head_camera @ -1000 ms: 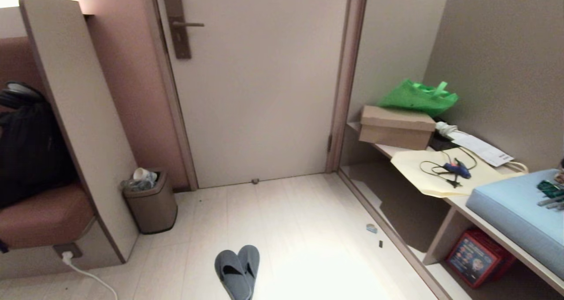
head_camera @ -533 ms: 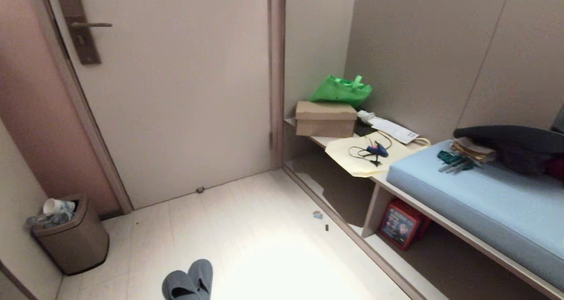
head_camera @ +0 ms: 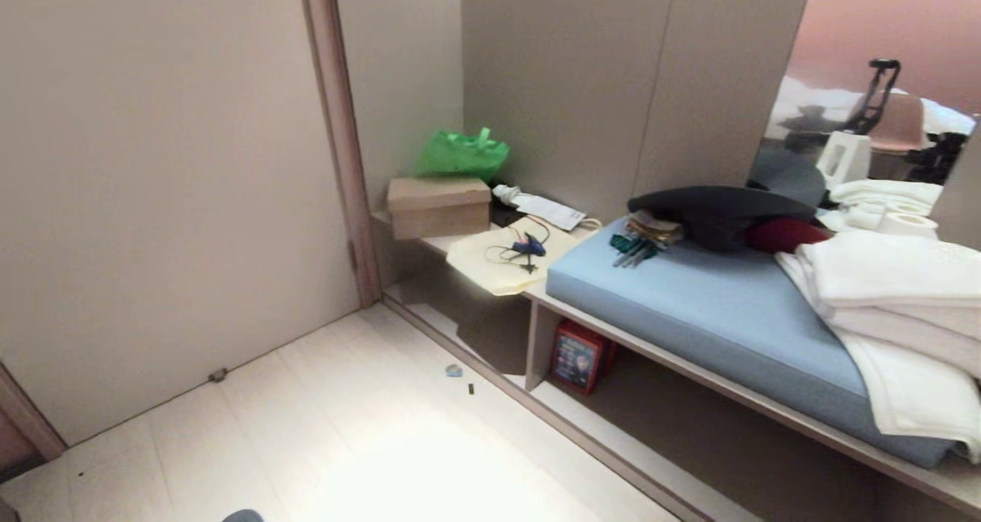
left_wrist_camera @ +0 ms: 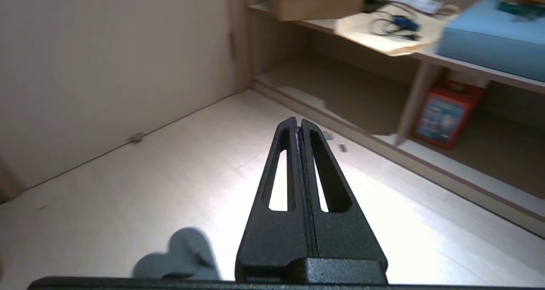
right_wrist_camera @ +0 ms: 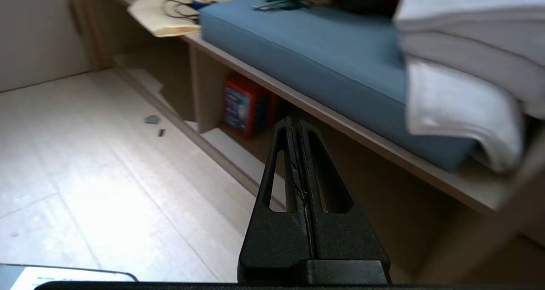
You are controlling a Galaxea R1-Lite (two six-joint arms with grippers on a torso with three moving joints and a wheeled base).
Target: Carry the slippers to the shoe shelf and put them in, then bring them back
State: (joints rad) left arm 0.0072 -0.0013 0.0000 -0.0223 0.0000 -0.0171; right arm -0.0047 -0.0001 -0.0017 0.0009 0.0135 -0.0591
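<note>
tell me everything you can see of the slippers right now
Little of the slippers shows. In the left wrist view two rounded grey-blue toes sit side by side and seem to touch, flat on the pale floor, blurred, soft-looking; their backs are cut off by the frame. In the head view only a sliver peeks in at the bottom edge. Nothing else touches them: the shut left hand is empty, and they lie well short of the shoe shelf.

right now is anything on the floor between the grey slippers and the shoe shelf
Only two tiny scraps lie near the low taupe wooden shoe shelf. The dark grey fabric slippers sit on otherwise bare pale floor.
</note>
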